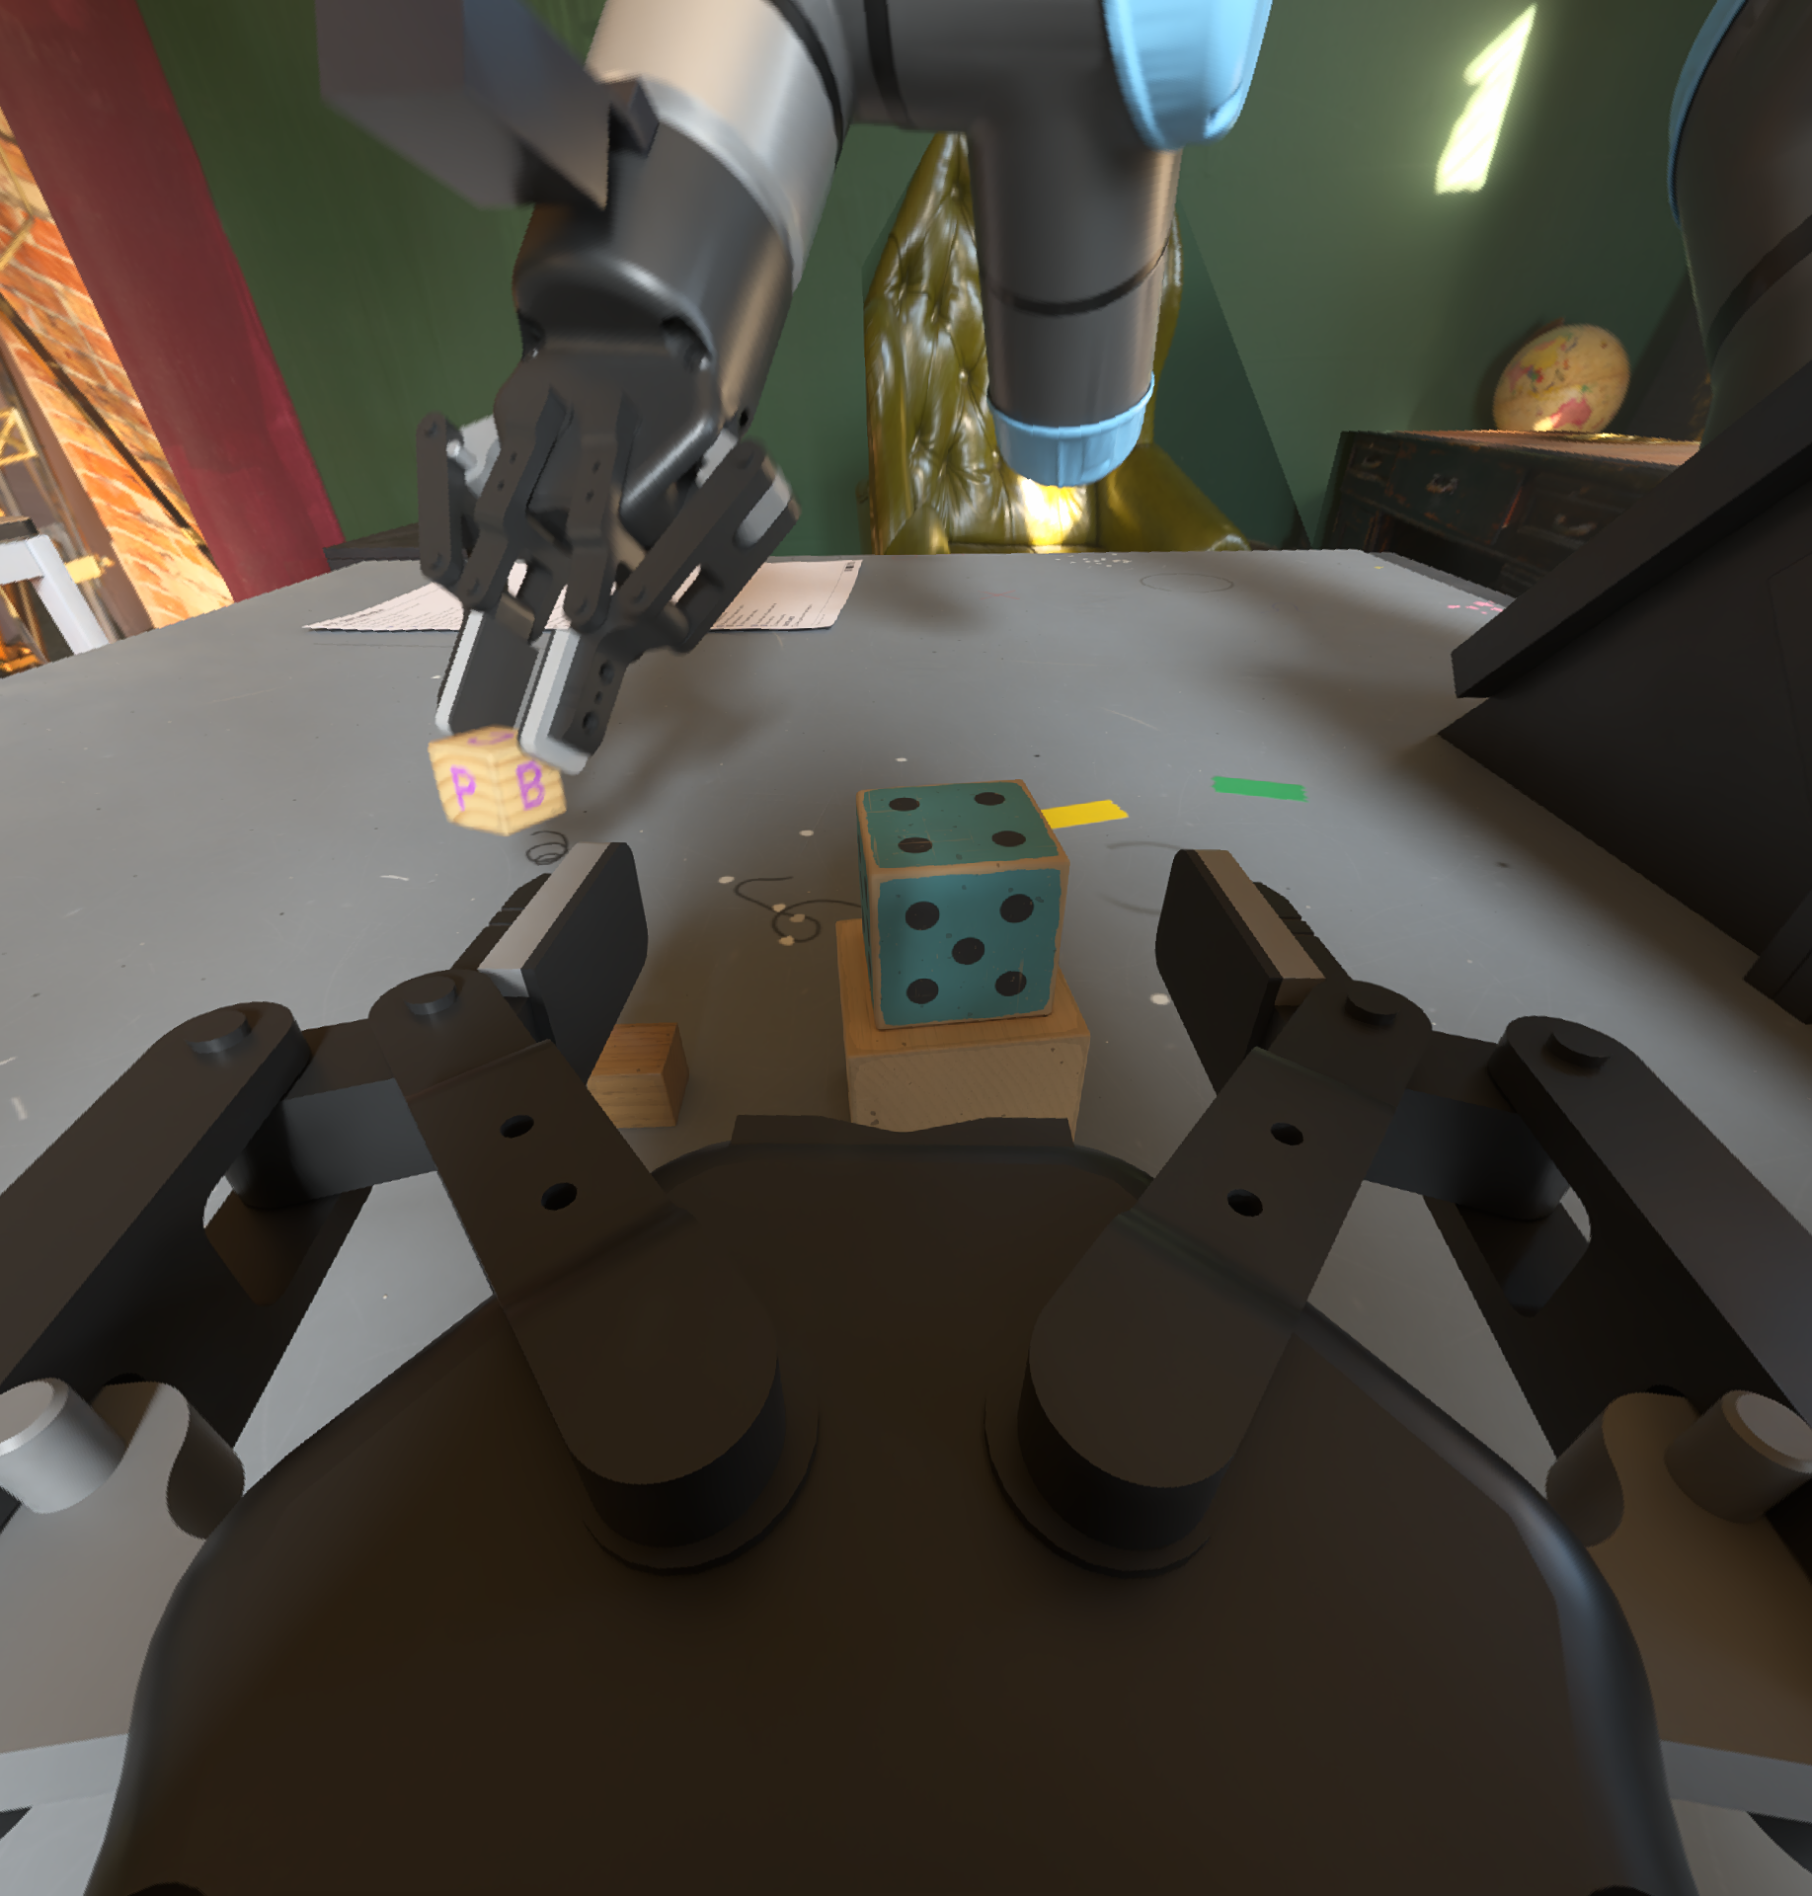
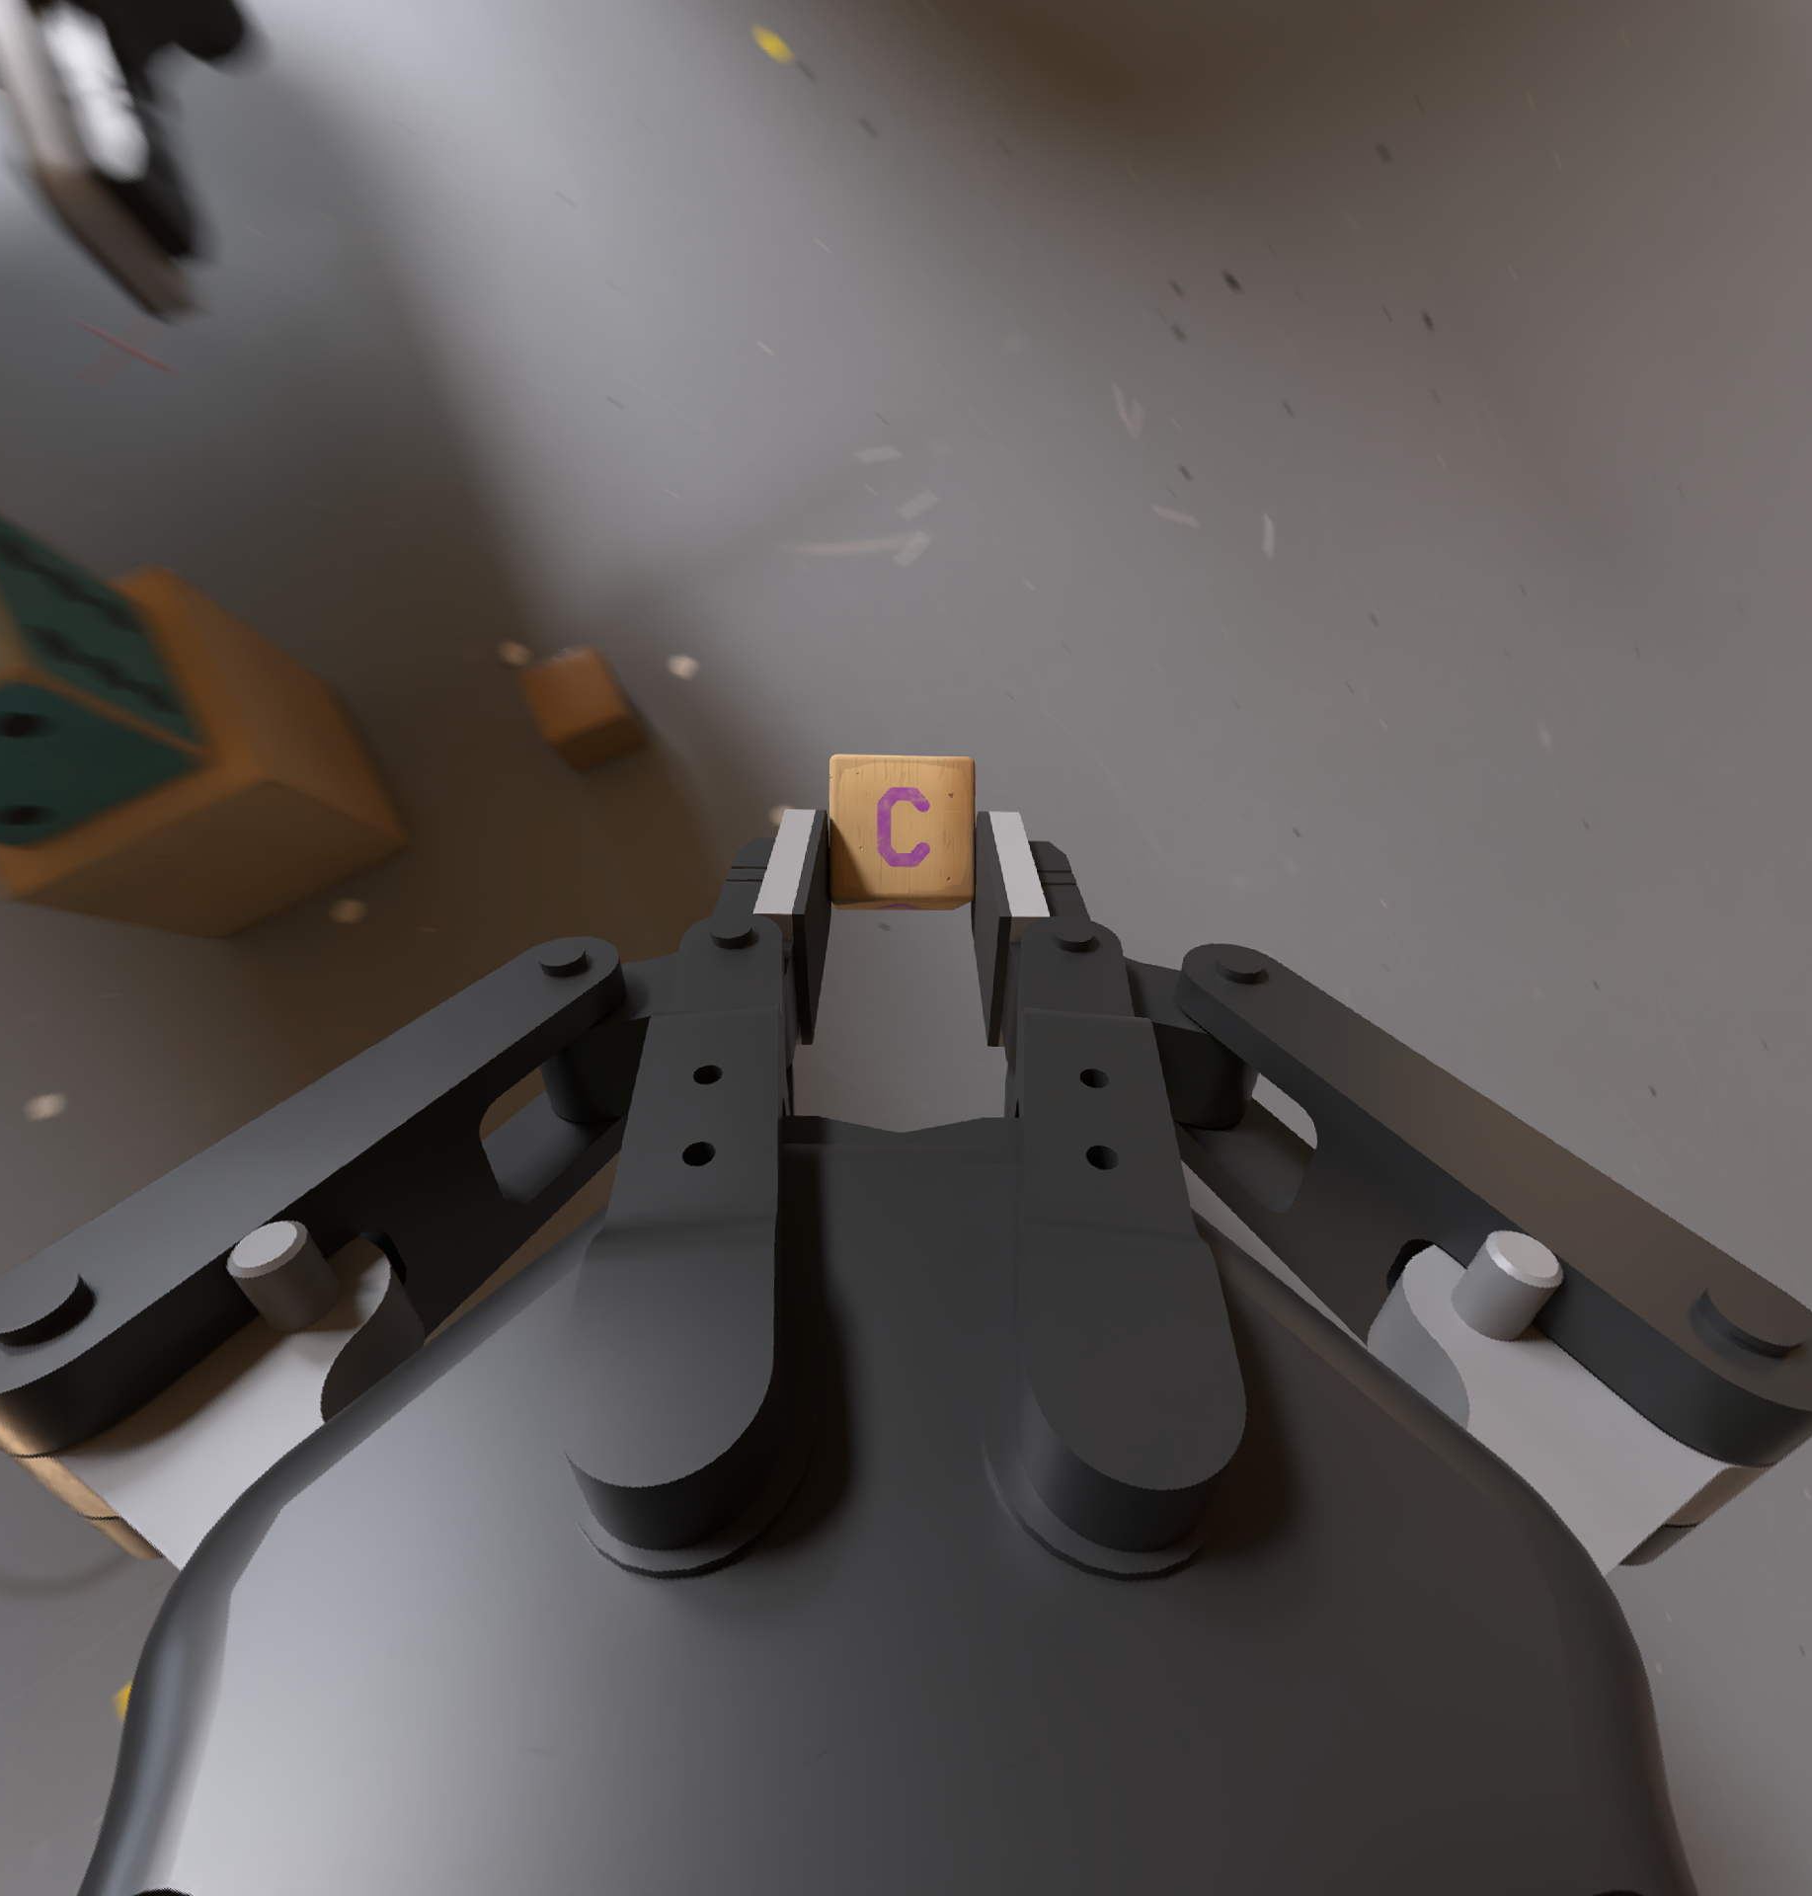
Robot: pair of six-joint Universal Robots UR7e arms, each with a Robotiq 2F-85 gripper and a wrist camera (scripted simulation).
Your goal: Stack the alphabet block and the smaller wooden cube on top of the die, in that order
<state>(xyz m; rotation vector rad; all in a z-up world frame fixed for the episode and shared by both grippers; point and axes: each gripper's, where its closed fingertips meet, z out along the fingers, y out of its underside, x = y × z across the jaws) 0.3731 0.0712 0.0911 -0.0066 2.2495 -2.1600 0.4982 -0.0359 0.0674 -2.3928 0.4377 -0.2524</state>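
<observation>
A teal die (image 1: 961, 903) with black pips sits on top of a large wooden cube (image 1: 968, 1072) in the middle of the table. My left gripper (image 1: 901, 923) is open and empty, low, facing the die from just in front. The smaller wooden cube (image 1: 640, 1072) lies on the table beside my left finger, partly hidden by it. My right gripper (image 2: 901, 862) is shut on the alphabet block (image 2: 901, 831), a small wooden cube with purple letters, held above the table. It also shows in the left wrist view (image 1: 496, 785), up and left of the die. The right wrist view shows the die (image 2: 50, 698) and smaller cube (image 2: 581, 703) blurred at left.
A grey table (image 1: 1291, 718) carries a sheet of paper (image 1: 778, 600) at the back, yellow (image 1: 1084, 814) and green (image 1: 1258, 788) tape marks behind the die, and a black arm base (image 1: 1702, 718) at the right. My left gripper shows blurred in the right wrist view (image 2: 91, 154).
</observation>
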